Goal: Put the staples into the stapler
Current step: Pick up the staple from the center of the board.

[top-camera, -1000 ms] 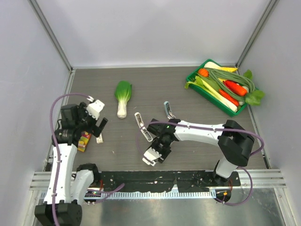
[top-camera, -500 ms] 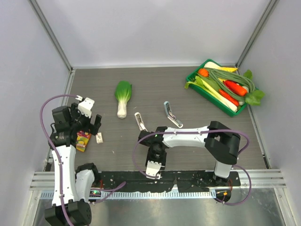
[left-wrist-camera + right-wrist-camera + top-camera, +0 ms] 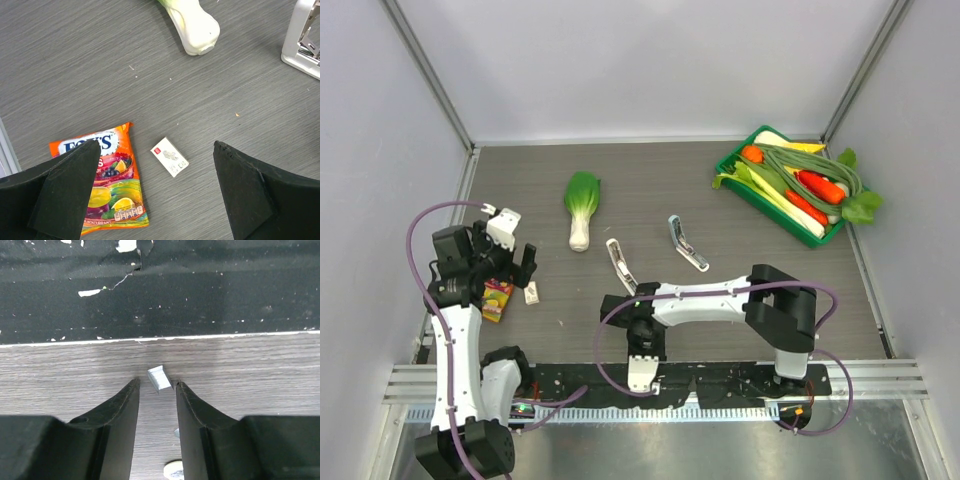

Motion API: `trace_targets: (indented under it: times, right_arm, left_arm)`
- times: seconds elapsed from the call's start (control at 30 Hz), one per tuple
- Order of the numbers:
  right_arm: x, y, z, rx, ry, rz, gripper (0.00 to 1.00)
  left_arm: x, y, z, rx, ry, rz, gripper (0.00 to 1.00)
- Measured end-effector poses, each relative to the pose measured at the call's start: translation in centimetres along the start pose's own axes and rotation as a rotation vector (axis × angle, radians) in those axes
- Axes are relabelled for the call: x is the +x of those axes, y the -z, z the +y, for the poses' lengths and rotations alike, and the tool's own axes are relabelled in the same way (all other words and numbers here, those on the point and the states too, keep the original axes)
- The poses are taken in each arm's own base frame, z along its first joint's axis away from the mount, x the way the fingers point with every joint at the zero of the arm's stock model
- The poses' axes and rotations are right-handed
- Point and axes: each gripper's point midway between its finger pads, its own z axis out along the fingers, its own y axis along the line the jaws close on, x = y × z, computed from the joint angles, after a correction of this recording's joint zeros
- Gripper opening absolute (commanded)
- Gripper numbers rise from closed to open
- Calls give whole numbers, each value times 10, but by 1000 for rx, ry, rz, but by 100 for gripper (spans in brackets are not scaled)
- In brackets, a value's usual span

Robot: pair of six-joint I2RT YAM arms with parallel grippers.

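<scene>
The staples [image 3: 170, 157] are a tiny whitish box lying flat on the table beside a candy packet, also visible from above [image 3: 531, 292]. My left gripper [image 3: 155, 192] hovers over the box, wide open and holding nothing [image 3: 512, 263]. The stapler [image 3: 620, 265] is a slim white bar at mid-table; one end of it shows a metal channel [image 3: 304, 42]. My right gripper [image 3: 156, 382] is low at the table's near edge [image 3: 639, 384]. Its jaws stand narrowly apart, either side of a small silvery block [image 3: 159, 378] that lies at the fingertips.
An orange candy packet [image 3: 102, 180] lies left of the box. A toy bok choy [image 3: 582, 205] and a pale blue-grey bar [image 3: 687, 244] sit mid-table. A green tray [image 3: 736, 185] of toy vegetables stands at the back right. A black strip [image 3: 160, 290] borders the near edge.
My right gripper has shifted slightly lower and closer to the near edge and its jaws have narrowed. The left arm drew back slightly to the left, then held still.
</scene>
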Motion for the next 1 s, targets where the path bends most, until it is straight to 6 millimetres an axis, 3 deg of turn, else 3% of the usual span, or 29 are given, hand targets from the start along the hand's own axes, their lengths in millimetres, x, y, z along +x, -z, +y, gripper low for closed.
trace_targets:
  times: [0.2, 0.63, 1.0]
  right_arm:
    - [-5, -2, -2, -19, 32, 23, 38]
    - [-5, -2, 1, -33, 21, 46, 19]
    - [3, 5, -3, 39, -193, -33, 18]
  left_arm:
    - [2, -1, 1, 2, 12, 6, 100]
    - [2, -1, 0, 20, 28, -5, 100]
    - [-5, -2, -16, 114, 18, -49, 100]
